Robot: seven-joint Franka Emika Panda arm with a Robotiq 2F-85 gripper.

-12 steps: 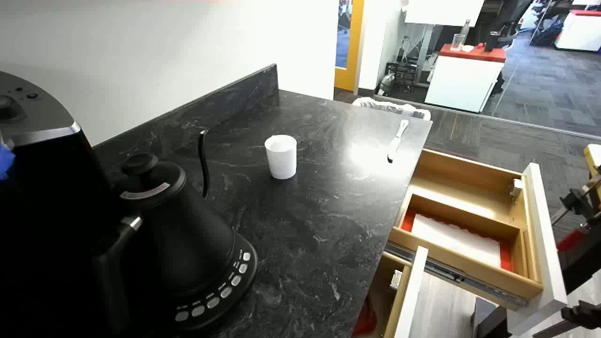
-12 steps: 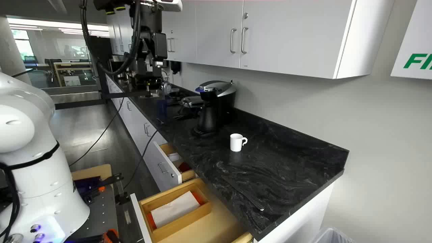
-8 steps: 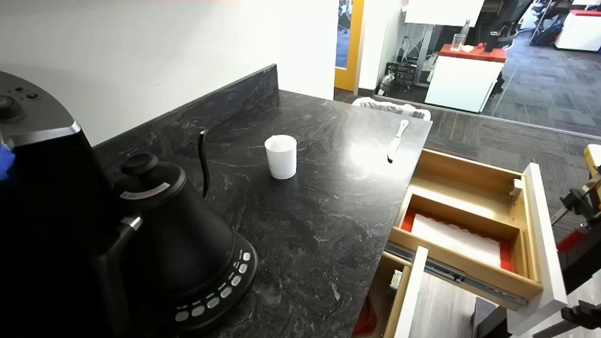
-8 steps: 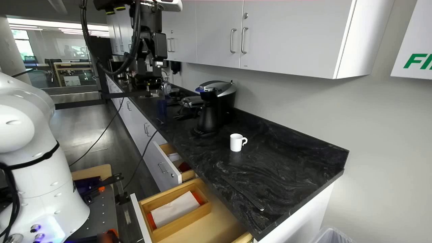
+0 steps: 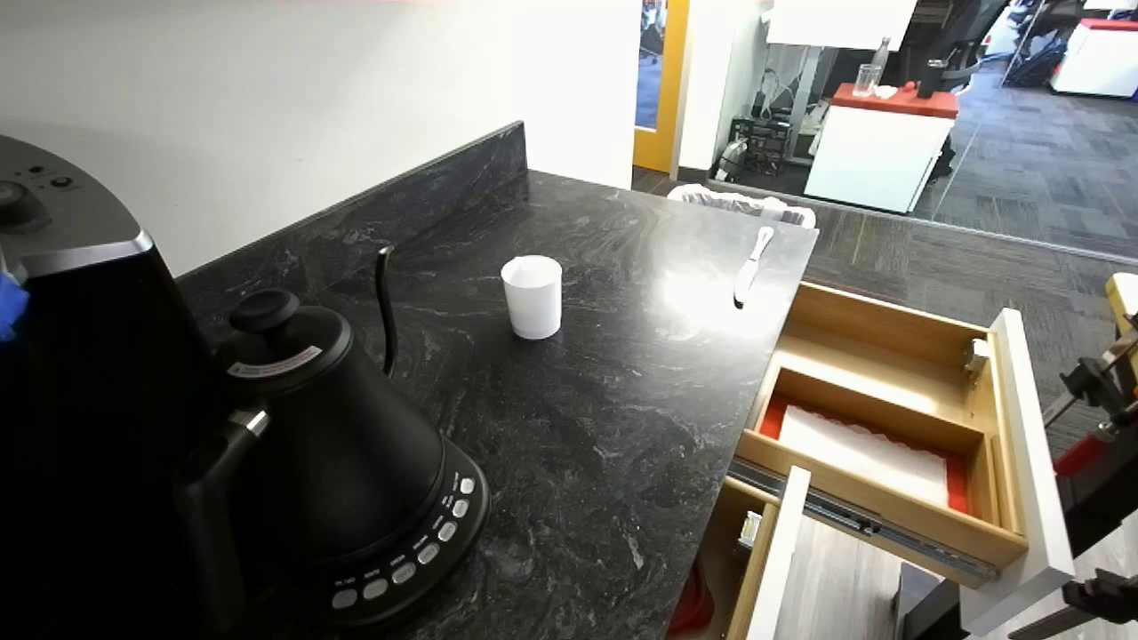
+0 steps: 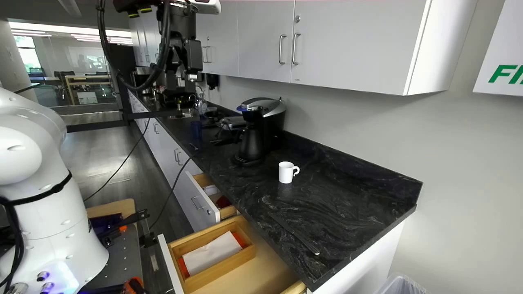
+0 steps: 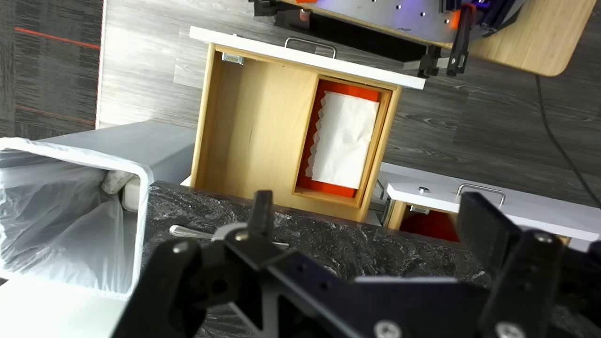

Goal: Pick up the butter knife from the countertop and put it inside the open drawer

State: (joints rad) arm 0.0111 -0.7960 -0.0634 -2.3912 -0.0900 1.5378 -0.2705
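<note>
**Slim silvery butter knife (image 5: pixel 748 275) not yet picked up; pale wooden open drawer (image 7: pixel 256 131) ready for it**

By my reading I am at the very start. The knife lies flat on the broad, faintly marbled black stone countertop (image 5: pixel 587 462), near its front edge and toward the end where a grey bin (image 7: pixel 155 141) with a see-through liner stands. My black two-fingered gripper (image 7: pixel 368 209) hangs high above and well apart from it; the fingers are spread wide and have hold of nothing.

What is done: only the drawer. It sticks out past the countertop's front edge, lower down and near the knife, so the carry looks short to me. Inside I see a light wooden floor and a small wooden tray (image 6: pixel 222 267) lined in red-orange, with a white paper sheet (image 7: pixel 345 138) in it. A white-fronted second drawer (image 6: pixel 190 202) stands ajar farther along, but I take the one by the knife as the target.

What is left: all the handling. In the wrist view one finger hides the knife's middle, and the knife runs roughly along the line between the two fingers, so I judge I must shift over and turn the wrist before going down. Then come pinch, lift, carry, lowering and release. The upright white mug (image 6: pixel 285 172) with a handle should not be in the way.
</note>
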